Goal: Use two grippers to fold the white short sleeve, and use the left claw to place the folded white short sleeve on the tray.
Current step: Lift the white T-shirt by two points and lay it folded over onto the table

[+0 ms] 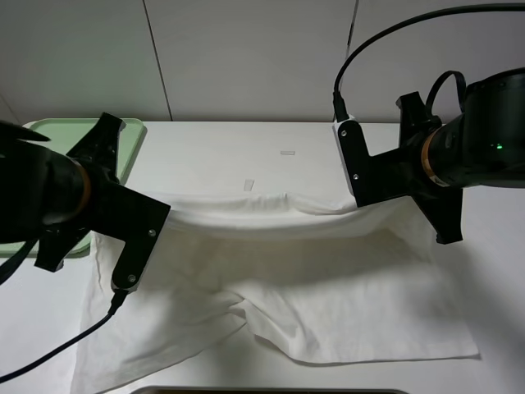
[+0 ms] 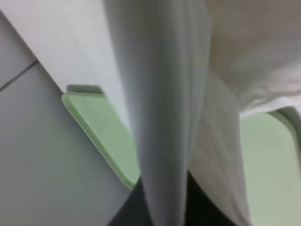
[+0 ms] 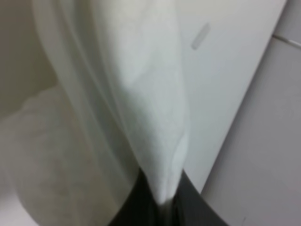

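Table [image 1: 246,156]: white, bears all items.
White short sleeve [image 1: 328,287]: lower part spread on table, far edge lifted and stretched between both grippers.
Tray [image 1: 131,135]: far left, partly behind left arm.
Left claw [image 1: 164,217], right gripper [image 1: 356,203]: each clamped on one end of that edge.

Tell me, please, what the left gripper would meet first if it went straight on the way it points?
The large plain white thin-fabric T-shirt that the left gripper pinches drapes right ahead; past it probably the flat light green plastic tray, though depth is unclear.
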### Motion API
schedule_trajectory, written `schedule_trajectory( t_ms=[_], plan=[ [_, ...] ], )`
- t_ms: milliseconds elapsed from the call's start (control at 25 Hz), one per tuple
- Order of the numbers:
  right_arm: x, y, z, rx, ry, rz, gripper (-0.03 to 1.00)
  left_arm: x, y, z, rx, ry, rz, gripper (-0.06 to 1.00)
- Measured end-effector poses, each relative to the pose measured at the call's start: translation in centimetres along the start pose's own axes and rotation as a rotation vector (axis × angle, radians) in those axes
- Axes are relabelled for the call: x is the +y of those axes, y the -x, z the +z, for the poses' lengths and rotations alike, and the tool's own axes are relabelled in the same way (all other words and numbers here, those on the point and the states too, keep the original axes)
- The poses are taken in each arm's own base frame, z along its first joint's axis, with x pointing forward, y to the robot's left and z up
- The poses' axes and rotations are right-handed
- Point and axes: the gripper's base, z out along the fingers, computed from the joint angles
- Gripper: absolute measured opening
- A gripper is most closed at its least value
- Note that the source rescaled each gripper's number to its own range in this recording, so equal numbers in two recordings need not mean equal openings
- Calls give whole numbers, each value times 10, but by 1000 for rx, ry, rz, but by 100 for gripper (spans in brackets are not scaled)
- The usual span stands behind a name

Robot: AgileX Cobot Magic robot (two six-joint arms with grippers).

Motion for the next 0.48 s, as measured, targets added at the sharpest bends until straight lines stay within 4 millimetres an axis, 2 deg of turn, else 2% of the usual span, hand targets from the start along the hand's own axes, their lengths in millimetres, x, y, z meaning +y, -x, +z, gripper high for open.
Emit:
schedule_trajectory(
  t_ms=[360,480],
  plan=[
    [9,18,-10,-34,41,-3,0,-4,-17,-33,-90,-16,-55,0],
    [14,18,-10,-30,88,39,0,-14,-18,-29,-71,-67,-30,0]
  ],
)
